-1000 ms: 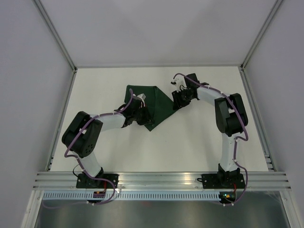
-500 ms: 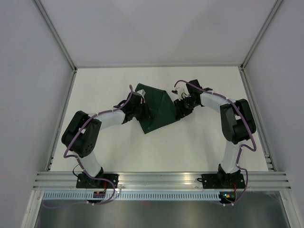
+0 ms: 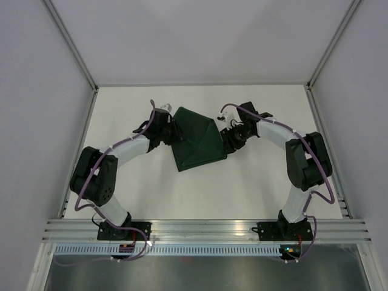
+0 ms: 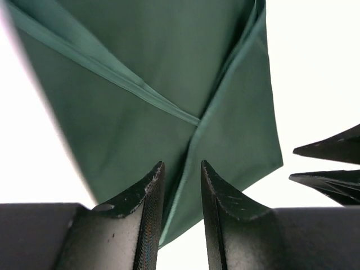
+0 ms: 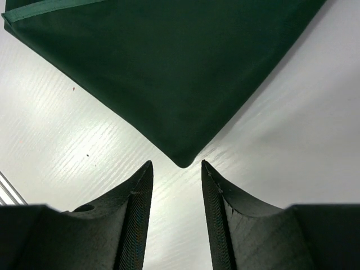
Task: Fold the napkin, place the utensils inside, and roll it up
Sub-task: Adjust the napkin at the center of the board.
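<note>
plain dark green fabric napkin [image 3: 197, 138] folded; utensils unseen, rolling not begun.
top: lay between left gripper [image 3: 175, 132] and right gripper [image 3: 225, 142]. left wrist: jaws slightly parted astride its folded edge, unclamped. right wrist: slightly parted, empty, near its corner.

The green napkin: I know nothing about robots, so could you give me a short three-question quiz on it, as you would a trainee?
1. True or false: a fork and knife lie on top of the napkin.
2. In the right wrist view, the napkin's corner is: A) clamped between shut jaws; B) just ahead of the right arm's open jaws; C) out of sight.
3. What colour is the napkin?
Key: 1 false; 2 B; 3 dark green.
</note>
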Controlling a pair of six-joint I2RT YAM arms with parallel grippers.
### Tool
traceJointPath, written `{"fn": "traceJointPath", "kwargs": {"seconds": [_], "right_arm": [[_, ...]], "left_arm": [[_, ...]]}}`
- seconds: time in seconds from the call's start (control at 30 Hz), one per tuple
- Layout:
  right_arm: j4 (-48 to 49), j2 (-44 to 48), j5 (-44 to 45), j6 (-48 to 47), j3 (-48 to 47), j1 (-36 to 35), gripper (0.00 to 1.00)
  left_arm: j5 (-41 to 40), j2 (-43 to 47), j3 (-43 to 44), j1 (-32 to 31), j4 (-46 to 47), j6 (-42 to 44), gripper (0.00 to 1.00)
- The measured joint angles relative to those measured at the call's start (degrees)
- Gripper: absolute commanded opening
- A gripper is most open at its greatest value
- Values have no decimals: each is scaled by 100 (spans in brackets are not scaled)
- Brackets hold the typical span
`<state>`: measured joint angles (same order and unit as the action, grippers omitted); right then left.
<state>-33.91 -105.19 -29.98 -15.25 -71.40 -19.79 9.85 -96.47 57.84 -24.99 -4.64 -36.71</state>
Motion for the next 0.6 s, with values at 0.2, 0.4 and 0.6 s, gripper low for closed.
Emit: {"fn": "traceJointPath", "kwargs": {"seconds": [0.2, 0.4, 0.6], "right_arm": [[-15, -94, 201, 177, -481, 136, 46], [339, -619, 614, 509, -1213, 170, 45], [468, -1137, 1003, 645, -1333, 168, 43]], "left_arm": [[-592, 680, -260, 376, -114, -136, 31], [-1156, 651, -306, 730, -317, -533, 24], [-1585, -39, 74, 905, -619, -706, 17]]}}
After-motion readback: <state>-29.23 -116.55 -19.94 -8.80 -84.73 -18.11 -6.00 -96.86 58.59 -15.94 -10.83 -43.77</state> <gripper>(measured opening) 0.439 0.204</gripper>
